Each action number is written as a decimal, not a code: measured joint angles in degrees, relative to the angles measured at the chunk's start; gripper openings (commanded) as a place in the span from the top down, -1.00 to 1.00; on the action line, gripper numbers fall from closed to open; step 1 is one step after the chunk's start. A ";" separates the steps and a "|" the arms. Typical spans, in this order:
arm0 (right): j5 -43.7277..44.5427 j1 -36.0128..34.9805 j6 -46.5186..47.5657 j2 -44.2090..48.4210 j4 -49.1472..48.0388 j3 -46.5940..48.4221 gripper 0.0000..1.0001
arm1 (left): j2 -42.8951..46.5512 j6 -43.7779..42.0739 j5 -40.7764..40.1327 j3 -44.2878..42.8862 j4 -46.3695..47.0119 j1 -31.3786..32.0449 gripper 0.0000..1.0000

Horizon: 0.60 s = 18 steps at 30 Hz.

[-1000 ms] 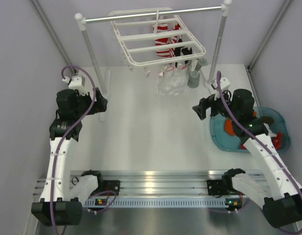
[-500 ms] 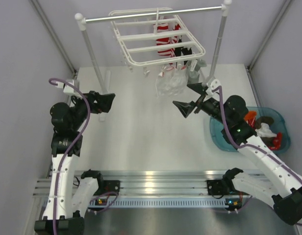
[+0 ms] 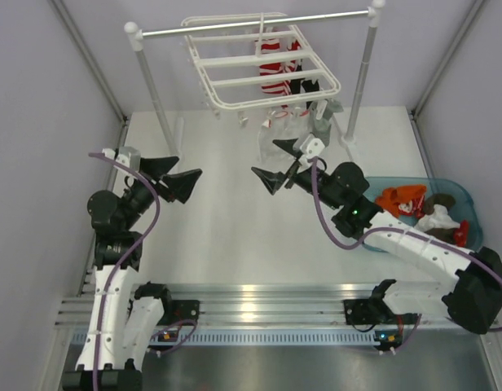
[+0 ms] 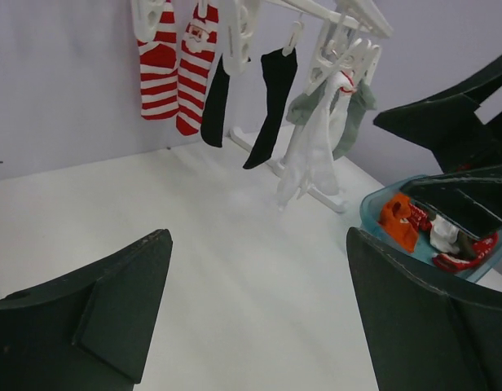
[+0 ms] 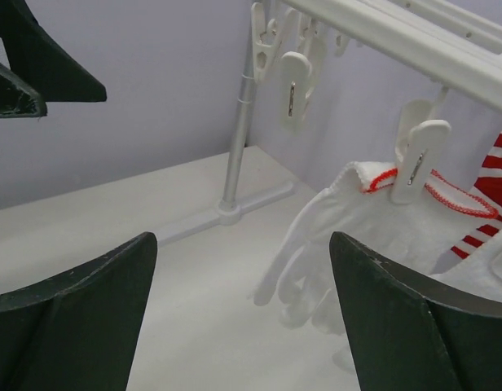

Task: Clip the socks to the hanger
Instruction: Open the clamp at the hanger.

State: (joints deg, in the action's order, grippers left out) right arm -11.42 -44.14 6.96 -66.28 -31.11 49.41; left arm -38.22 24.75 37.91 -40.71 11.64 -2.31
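The white hanger (image 3: 263,69) hangs from the rail at the back. Clipped under it are red-and-white striped socks (image 4: 157,73), black socks (image 4: 271,90), a white piece with a red cuff (image 5: 373,220) and a grey sock (image 4: 361,114). Loose socks (image 3: 402,198), orange, white, brown and red, lie in a teal bin. My left gripper (image 3: 190,165) is open and empty above the table at left, pointing right. My right gripper (image 3: 263,157) is open and empty near the middle, just in front of the hanging white piece. Free clips (image 5: 293,85) dangle from the crossbar above it.
The silver rail (image 3: 251,24) rests on two white posts, and one post foot (image 5: 231,212) lies on the table ahead of the right gripper. The teal bin (image 3: 471,204) sits at the right edge. An aluminium mounting rail (image 3: 251,301) runs along the near edge.
Both arms have swung inward. The right gripper left the bin and moved left toward the hanging socks. The left gripper moved right and forward. Both stay open and empty.
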 measured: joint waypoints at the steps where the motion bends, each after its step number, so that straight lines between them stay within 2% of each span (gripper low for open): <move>1: 0.90 -0.63 0.57 -1.36 -0.63 0.46 -0.68 | 0.09 -0.48 0.79 0.15 0.63 0.00 -0.85; 2: 1.68 -1.14 1.03 -2.51 -1.14 0.90 -0.59 | 0.09 -1.03 1.86 0.22 1.38 0.00 -0.84; 8: 6.86 -3.93 4.17 -8.41 -8.85 3.93 -0.42 | -0.13 -2.67 5.35 0.35 3.26 0.00 -0.83; 18: 13.29 -5.18 9.55 -18.43 -20.98 8.44 -0.31 | -2.40 -2.16 6.67 0.35 6.54 0.22 -0.83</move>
State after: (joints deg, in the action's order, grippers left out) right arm 1.87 -49.32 16.51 -84.71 -52.10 57.84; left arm -40.62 22.59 44.58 -40.36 18.17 -2.09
